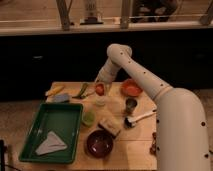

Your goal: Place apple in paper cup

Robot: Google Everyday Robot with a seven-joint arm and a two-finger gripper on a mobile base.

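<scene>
Right above the paper cup (101,102), fingers (105,86) of the gripper (100,88) at the apple (100,90), whether clasping it or not cannot be told

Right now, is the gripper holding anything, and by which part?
It cannot be told. The gripper is at the top of the apple, just behind the paper cup, but whether it has a grasp is not visible.

dim, warm | table (134,146) lit, dark behind | tool (101,84) over table's far side

Office-like test area: wooden table (131,148), dark counter (50,52) behind; claw (100,85) above table.
</scene>
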